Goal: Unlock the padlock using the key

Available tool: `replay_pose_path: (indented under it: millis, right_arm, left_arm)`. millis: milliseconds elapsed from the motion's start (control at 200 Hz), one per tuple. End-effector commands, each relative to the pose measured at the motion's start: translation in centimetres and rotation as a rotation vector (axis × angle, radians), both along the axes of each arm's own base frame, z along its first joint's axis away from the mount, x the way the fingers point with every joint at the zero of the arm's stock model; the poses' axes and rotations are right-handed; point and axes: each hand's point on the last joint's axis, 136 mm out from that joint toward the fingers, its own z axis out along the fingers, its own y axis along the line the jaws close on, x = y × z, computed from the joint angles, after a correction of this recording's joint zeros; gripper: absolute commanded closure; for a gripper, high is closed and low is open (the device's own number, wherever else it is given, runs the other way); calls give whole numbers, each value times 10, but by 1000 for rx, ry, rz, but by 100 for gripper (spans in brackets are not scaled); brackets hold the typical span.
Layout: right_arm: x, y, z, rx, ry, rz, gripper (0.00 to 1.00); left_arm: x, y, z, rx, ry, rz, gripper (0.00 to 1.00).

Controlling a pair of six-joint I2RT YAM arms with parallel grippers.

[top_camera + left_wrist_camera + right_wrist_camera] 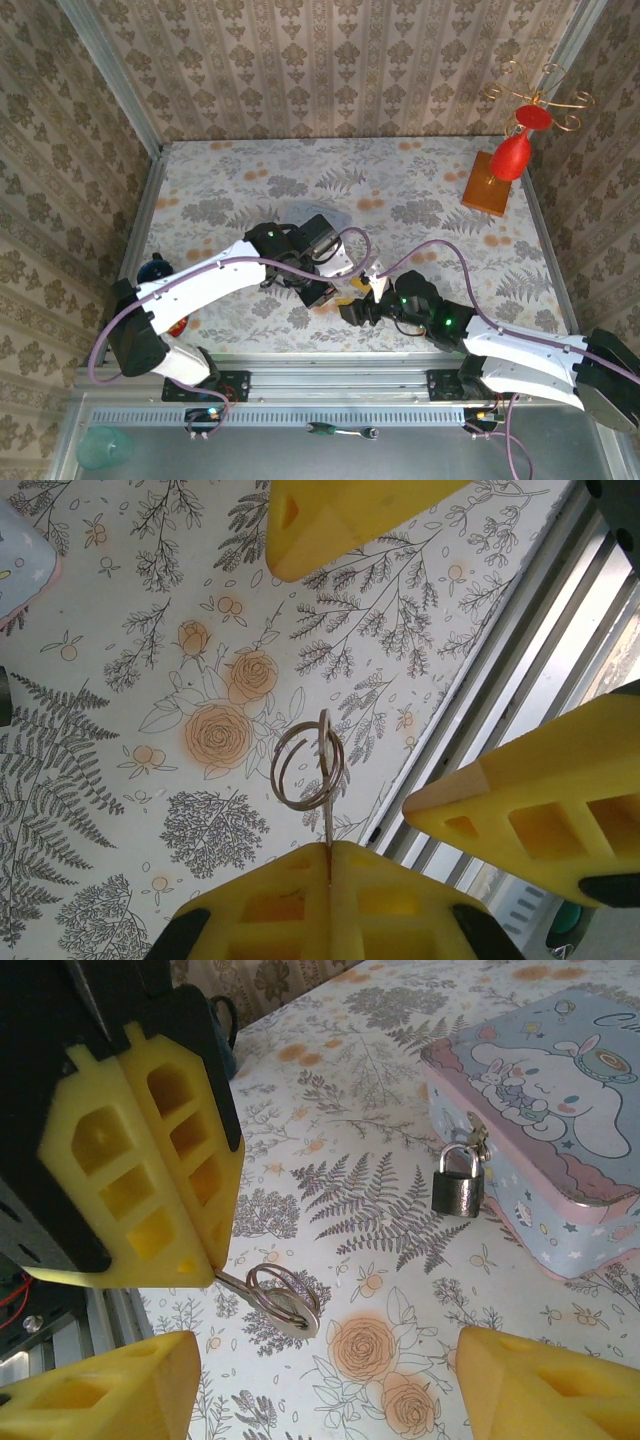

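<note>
The padlock (458, 1182) hangs shut on the hasp of the pastel tin box (560, 1100). In my right wrist view it is at two o'clock from the key (235, 1284) and well apart from it. My left pincer (214, 1268) is clamped on one end of the key, and the end with the key ring (285, 1300) pokes out above the worktop (380, 1070). My right pincer (328, 1355) stands open and empty, straddling that ring. I judge a handover is due: I should close squarely on the flat of the key, with the ring clear of my grip, before the left lets go.
</note>
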Motion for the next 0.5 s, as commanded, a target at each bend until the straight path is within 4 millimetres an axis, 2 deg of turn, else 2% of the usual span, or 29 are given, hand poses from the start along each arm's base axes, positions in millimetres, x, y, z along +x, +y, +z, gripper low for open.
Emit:
replay_pose_path:
  millis: [0,495]
  right_arm:
    - [6,7,20,46,-6,-18,32]
    - [14,2,19,51,4,-80,44]
  left_arm:
    - [-11,-5,10,-34,-14,-75,100]
    - [-26,-12,11,-61,18,-122,100]
